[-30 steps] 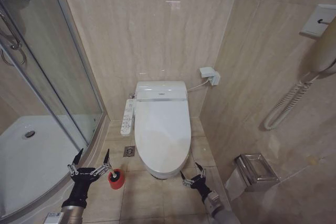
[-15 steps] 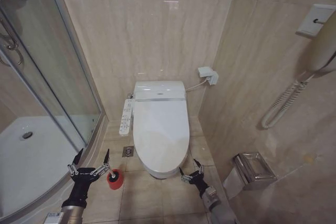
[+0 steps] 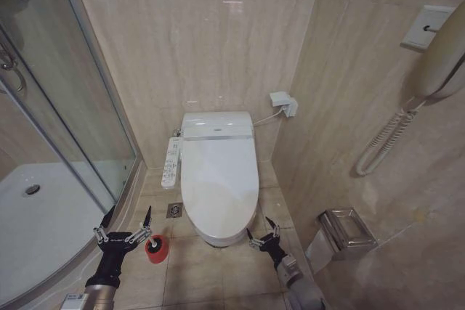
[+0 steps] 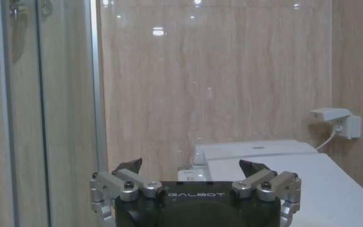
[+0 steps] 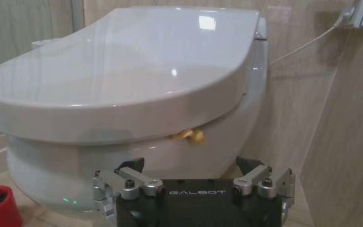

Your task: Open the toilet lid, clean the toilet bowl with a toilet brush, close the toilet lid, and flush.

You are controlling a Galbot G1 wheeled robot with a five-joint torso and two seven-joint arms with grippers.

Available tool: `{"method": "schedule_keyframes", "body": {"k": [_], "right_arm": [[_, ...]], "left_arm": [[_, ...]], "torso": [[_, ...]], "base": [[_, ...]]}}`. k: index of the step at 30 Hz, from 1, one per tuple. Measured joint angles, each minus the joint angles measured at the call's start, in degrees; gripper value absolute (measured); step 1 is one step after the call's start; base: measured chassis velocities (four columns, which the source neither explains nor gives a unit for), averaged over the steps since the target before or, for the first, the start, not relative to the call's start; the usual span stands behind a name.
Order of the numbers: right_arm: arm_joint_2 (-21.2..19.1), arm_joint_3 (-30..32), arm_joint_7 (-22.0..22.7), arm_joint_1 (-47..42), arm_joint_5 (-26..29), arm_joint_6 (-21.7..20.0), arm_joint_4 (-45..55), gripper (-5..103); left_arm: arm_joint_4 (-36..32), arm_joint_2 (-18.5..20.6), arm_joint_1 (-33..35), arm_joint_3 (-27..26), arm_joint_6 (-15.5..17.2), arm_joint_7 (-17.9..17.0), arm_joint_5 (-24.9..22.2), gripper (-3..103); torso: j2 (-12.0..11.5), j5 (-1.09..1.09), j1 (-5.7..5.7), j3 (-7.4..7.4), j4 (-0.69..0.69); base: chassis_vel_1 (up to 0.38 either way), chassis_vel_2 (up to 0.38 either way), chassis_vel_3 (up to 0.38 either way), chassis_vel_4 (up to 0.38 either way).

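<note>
The large glossy white oval plastic toilet lid (image 3: 219, 179) is seen closed, so opening is judged pending; the right gripper (image 3: 263, 237), jaws released, sits low centre-right by its front rim, under which it must be hooked; the left gripper (image 3: 123, 233), jaws released, waits lower left.

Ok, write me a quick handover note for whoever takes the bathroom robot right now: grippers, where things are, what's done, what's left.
Right gripper: open, empty, low by the front right of the toilet, fingers pointing at the rim under the toilet lid.
Left gripper: open, empty, hovering low beside the shower enclosure, just left of the toilet brush.
Toilet lid is shut over the toilet bowl. Toilet brush stands in its red holder on the floor, left of the bowl's front.
Done: nothing visible, lid not yet opened.
Left: open lid, scrub bowl, close lid, flush.
</note>
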Motion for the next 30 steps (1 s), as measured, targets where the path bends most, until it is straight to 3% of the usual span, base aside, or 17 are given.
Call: {"method": "schedule_keyframes", "body": {"k": [12, 14, 15, 16, 19, 20, 21, 27, 28, 30], "right_arm": [[-0.74, -0.10, 0.19, 0.81, -0.09, -0.02, 0.51, 99], [-0.71, -0.23, 0.09, 0.79, -0.10, 0.16, 0.72, 99], [-0.51, -0.47, -0.07, 0.86, -0.19, 0.23, 0.84, 99], [-0.44, -0.48, -0.10, 0.82, -0.25, 0.31, 0.83, 99], [-0.36, -0.45, -0.10, 0.94, -0.33, 0.30, 0.84, 99], [-0.34, -0.43, -0.13, 1.00, -0.38, 0.32, 0.83, 99], [-0.30, -0.45, -0.25, 1.09, -0.43, 0.31, 0.83, 94], [-0.39, -0.04, -1.38, 1.04, -0.82, 0.53, 0.69, 94], [-0.43, 0.10, -1.49, 0.99, -0.94, 0.69, 0.63, 68], [-0.49, 0.33, -1.76, 0.86, -1.14, 0.91, 0.60, 68]], "left_arm": [[0.00, 0.00, 0.00, 0.00, 0.00, 0.00, 0.00, 100], [0.00, 0.00, 0.00, 0.01, 0.00, 0.01, 0.00, 100], [0.00, 0.00, -0.01, 0.01, 0.00, 0.01, 0.00, 100], [0.00, 0.00, 0.05, 0.00, 0.00, 0.00, 0.00, 100], [0.00, 0.00, 0.00, 0.01, 0.00, 0.00, 0.00, 100], [0.00, 0.00, 0.00, 0.00, 0.00, 0.00, 0.00, 100], [0.00, 0.00, 0.01, 0.00, 0.00, 0.00, 0.00, 100], [0.00, 0.00, 0.00, 0.00, 0.00, 0.00, 0.00, 100], [0.00, 0.00, 0.00, 0.00, 0.00, 0.00, 0.00, 100], [0.00, 0.00, 0.00, 0.00, 0.00, 0.00, 0.00, 100]], "torso": [[0.00, 0.04, 0.00, 0.00, 0.07], [0.00, 0.06, 0.01, 0.00, 0.11], [-0.01, 0.14, 0.01, -0.01, 0.23], [-0.01, 0.19, 0.01, 0.00, 0.22], [-0.01, 0.05, 0.02, -0.01, 0.22], [-0.01, 0.04, 0.02, 0.00, 0.10], [-0.01, 0.10, 0.03, 0.00, 0.13], [-0.01, 0.05, 0.02, 0.00, 0.10], [-0.01, 0.03, 0.02, 0.00, 0.09], [-0.01, 0.03, 0.01, 0.00, 0.08]], "base": [[0.000, 0.000, 0.000, 0.000], [0.000, 0.000, 0.000, 0.000], [0.000, 0.000, 0.000, 0.000], [0.033, 0.040, 0.066, 0.013], [0.019, 0.092, 0.066, 0.007], [0.021, 0.076, 0.049, -0.027], [0.000, 0.000, 0.000, 0.000], [0.000, 0.000, 0.000, 0.000], [0.000, 0.000, 0.000, 0.000], [0.000, 0.000, 0.000, 0.000]]}}
